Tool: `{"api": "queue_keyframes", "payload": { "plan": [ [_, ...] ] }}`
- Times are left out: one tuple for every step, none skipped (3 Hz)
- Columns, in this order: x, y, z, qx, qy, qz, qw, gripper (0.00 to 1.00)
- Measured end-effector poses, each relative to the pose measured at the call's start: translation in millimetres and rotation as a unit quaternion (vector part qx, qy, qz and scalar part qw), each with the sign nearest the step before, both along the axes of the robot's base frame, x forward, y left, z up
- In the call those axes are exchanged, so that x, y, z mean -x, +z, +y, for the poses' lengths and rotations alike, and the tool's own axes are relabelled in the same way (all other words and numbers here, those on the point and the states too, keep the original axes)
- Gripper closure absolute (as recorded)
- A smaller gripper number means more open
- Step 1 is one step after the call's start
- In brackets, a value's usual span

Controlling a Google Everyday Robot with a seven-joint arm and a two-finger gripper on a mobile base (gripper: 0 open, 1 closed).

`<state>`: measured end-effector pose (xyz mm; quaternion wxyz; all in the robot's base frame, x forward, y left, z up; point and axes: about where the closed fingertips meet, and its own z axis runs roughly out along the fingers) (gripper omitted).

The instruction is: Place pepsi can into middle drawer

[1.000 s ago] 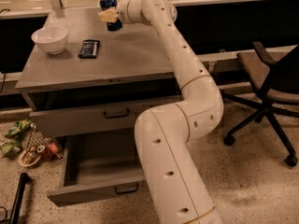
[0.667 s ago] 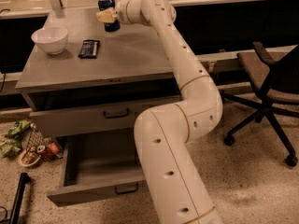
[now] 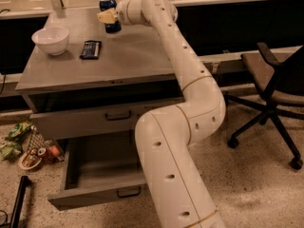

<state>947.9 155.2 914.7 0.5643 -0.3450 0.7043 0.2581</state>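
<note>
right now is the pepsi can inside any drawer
No, the pepsi can is just over the cabinet top near its back edge, held in the gripper.

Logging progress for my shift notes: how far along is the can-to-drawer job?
Done: a drawer, likely the middle one, is pulled wide open. In hand: the gripper holds the pepsi can, over the back of the cabinet top. Left: setting the can in that drawer.
</note>
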Motion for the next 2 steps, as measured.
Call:
{"api": "queue_keyframes", "payload": {
  "plan": [
    [-3.8,1.3,-0.4,-0.017,0.0,-0.013,0.9998,1.0],
    [-0.6,2.3,0.3,-0.031,0.007,-0.025,0.9992,1.0]
  ]
}}
